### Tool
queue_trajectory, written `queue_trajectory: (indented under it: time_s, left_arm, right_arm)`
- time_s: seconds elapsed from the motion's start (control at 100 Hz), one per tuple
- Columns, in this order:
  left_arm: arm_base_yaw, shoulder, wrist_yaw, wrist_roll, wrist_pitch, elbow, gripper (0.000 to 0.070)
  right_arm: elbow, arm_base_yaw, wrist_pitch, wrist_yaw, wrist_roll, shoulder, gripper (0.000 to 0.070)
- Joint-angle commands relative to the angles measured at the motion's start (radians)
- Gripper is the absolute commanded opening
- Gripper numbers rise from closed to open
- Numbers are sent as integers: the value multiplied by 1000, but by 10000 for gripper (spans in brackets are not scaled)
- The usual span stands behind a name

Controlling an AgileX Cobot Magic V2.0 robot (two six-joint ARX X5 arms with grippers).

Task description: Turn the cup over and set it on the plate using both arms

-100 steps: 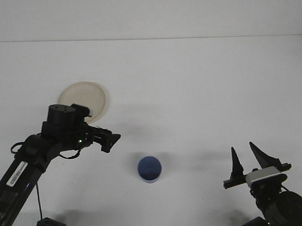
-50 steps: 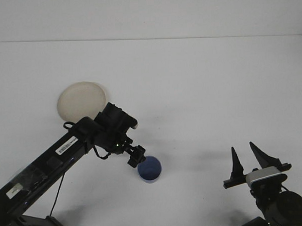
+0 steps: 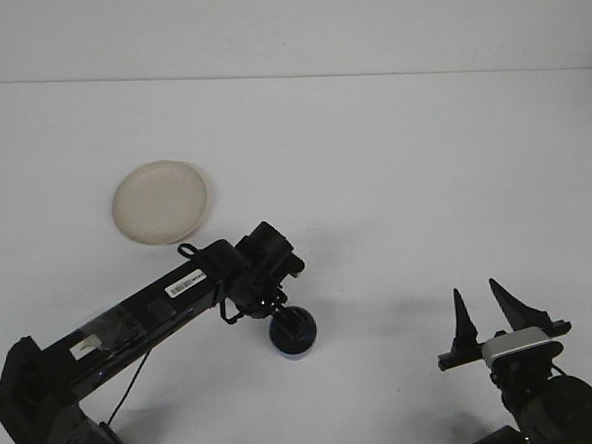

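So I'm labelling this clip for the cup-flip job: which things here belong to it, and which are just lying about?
Part of the job:
- blue cup
- cream plate
- left gripper, down at the cup
- right gripper, open, waiting apart

Just lying about:
- nothing else; only the white table

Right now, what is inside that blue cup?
The left gripper reaches down into the blue cup, hiding most of the inside. Only a bit of blue rim and wall shows. Whether anything else lies in there cannot be seen.
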Motion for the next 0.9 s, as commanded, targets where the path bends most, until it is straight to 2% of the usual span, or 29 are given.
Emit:
queue_trajectory:
  time_s: [0.0, 0.11, 0.16, 0.24, 0.36, 0.38, 0.89]
  left_arm:
    - [-16, 34, -21, 5, 2, 18, 502]
    - [-22, 56, -37, 1, 15, 18, 487]
    - [-22, 60, -37, 1, 21, 19, 459]
    - [-26, 60, -37, 0, 32, 18, 328]
    - [-28, 60, -37, 0, 33, 18, 31]
    - [-29, 60, -37, 0, 33, 18, 0]
    - [-3, 35, -41, -13, 11, 111, 14]
  right_arm:
    - [9, 3, 12, 0, 7, 6, 347]
    - [9, 3, 12, 0, 7, 6, 347]
    - [9, 3, 12, 0, 7, 6, 347]
    - [9, 3, 12, 0, 7, 6, 347]
    - [9, 3, 12, 0, 7, 6, 347]
    - [9, 3, 12, 0, 7, 6, 347]
    - [9, 3, 12, 0, 7, 6, 346]
